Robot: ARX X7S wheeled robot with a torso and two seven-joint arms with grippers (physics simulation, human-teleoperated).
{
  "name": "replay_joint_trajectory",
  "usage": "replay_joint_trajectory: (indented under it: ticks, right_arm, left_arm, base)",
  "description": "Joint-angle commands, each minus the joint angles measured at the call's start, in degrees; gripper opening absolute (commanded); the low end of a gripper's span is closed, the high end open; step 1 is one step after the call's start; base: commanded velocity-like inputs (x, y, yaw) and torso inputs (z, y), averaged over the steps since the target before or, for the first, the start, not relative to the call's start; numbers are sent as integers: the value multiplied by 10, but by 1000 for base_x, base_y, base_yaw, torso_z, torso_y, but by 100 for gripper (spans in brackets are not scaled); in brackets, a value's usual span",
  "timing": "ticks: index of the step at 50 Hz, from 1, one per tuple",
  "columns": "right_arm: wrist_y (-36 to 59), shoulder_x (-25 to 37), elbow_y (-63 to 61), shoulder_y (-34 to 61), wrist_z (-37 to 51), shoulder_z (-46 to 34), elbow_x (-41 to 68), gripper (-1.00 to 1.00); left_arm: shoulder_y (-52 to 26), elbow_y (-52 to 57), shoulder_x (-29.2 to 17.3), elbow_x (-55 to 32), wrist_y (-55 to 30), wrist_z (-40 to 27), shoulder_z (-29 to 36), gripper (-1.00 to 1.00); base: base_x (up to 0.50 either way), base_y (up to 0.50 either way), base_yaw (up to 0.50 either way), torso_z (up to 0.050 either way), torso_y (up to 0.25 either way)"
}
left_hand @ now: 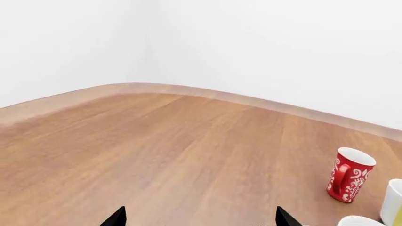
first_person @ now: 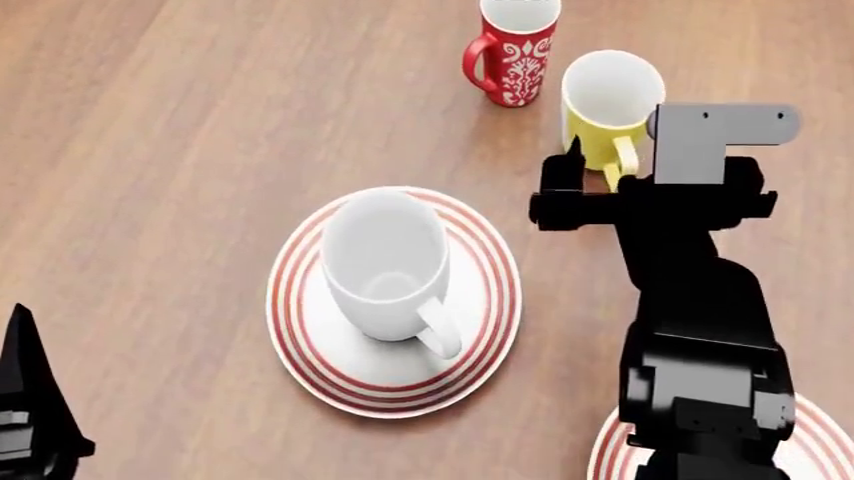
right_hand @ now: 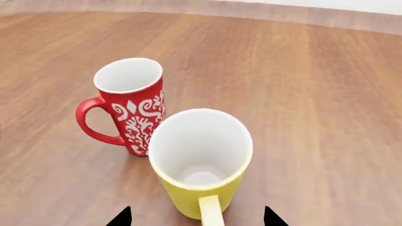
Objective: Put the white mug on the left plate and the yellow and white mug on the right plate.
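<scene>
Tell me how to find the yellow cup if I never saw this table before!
Start at the big white mug standing on the red-ringed left plate on the wooden table. Look past it to the far side, where two smaller mugs stand close together just ahead of the right gripper. The yellow and white mug is plain yellow outside and white inside; the red mug beside it has a white pattern.

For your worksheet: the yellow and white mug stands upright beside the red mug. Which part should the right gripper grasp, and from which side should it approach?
Probably the yellow and white mug body, one finger on each flank. Approach from the robot's side, where the right gripper sits open and the handle points between its fingertips. The red mug crowds the far side, so coming from there looks poor.
</scene>
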Motion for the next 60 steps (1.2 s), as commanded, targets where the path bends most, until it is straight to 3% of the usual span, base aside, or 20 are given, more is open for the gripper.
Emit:
replay_joint_trajectory:
  ticks: [1, 31, 45, 60]
  right_arm:
    - [-50, 5, -3, 4, -6, 15, 14, 100]
    - [-57, 5, -19, -7, -8, 20, 22, 100]
    - [-66, 5, -5, -6, -8, 20, 23, 100]
    - [-53, 4, -28, -7, -10, 19, 21, 100]
  left_arm:
    - [-3, -4, 0, -13, -5, -4, -4, 100]
    - [1, -7, -3, 4, 23, 3, 2, 100]
    - [2, -5, -4, -5, 26, 2, -2, 100]
    - [-2, -10, -3, -11, 24, -1, 0, 100]
  base:
    - [0, 0, 0, 0, 0]
    - [0, 0, 0, 2, -58]
    - [0, 0, 0, 10, -245]
    - [0, 0, 0, 0, 0]
